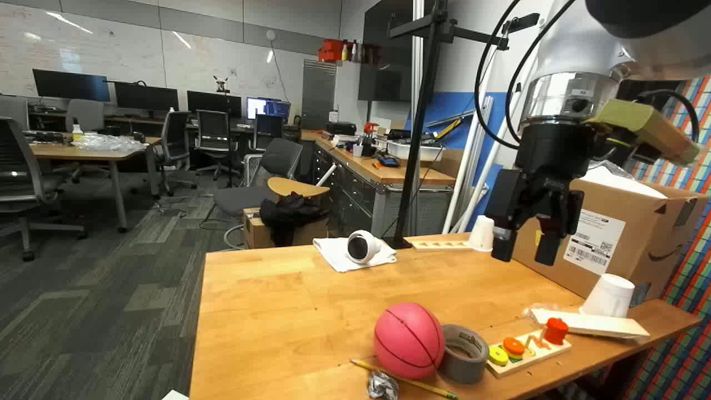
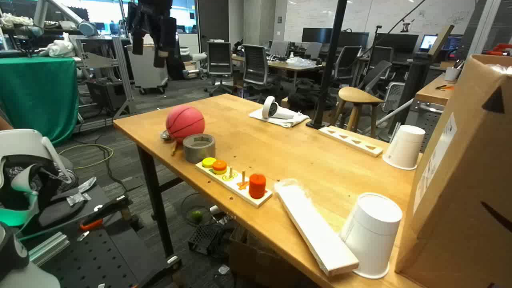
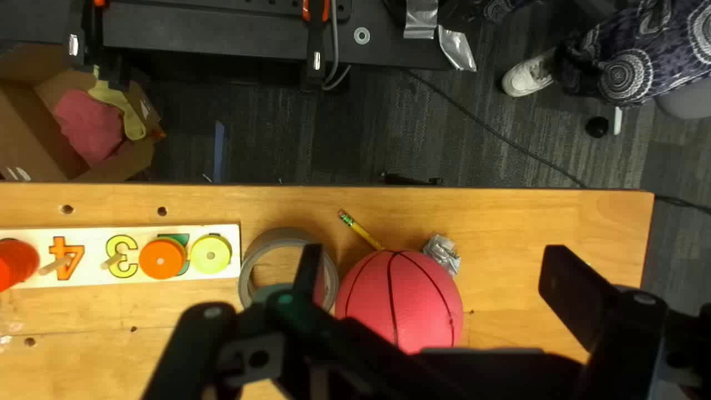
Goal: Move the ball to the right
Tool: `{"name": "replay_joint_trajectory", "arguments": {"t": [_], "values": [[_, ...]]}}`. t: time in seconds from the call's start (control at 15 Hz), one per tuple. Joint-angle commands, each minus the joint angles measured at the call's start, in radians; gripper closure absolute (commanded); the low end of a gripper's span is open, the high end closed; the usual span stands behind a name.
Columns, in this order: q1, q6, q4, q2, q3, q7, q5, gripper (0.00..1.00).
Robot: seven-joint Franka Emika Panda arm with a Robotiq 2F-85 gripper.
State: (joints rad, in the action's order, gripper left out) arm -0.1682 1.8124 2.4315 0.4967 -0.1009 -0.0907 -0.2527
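The ball (image 1: pixel 409 340) is pinkish-red with dark seam lines and rests on the wooden table. It also shows in an exterior view (image 2: pixel 185 121) near the table's front edge and in the wrist view (image 3: pixel 397 303), where the gripper body hides its lower part. My gripper (image 1: pixel 525 251) is open and empty, in the air well above the table; it also shows in an exterior view (image 2: pixel 149 53). In the wrist view its fingers (image 3: pixel 436 273) are wide apart, with the ball seen below between them, nearer the left finger.
A grey tape roll (image 1: pixel 465 354) stands close beside the ball. A pencil (image 1: pixel 404 379) and crumpled foil (image 1: pixel 382 385) lie by it. A wooden peg toy (image 2: pixel 236 182), white cups (image 2: pixel 372 235), a cardboard box (image 2: pixel 460 180) and a white camera on a cloth (image 1: pixel 364 248) are on the table.
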Motion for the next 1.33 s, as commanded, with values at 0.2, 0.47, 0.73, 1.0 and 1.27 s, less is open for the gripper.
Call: {"name": "replay_joint_trajectory", "arguments": {"t": [0.2,0.47,0.73,1.0,1.27], "values": [[0.013,-0.003,-0.016,0.004,-0.010,0.005,-0.004,0.00],[0.013,-0.003,-0.017,0.005,-0.010,0.005,-0.004,0.00],[-0.002,0.007,-0.010,0.005,-0.044,-0.024,-0.002,0.00],[-0.036,0.047,-0.011,-0.002,-0.131,-0.044,0.015,0.00],[-0.092,0.163,-0.019,-0.042,-0.212,-0.033,0.011,0.00]]}}
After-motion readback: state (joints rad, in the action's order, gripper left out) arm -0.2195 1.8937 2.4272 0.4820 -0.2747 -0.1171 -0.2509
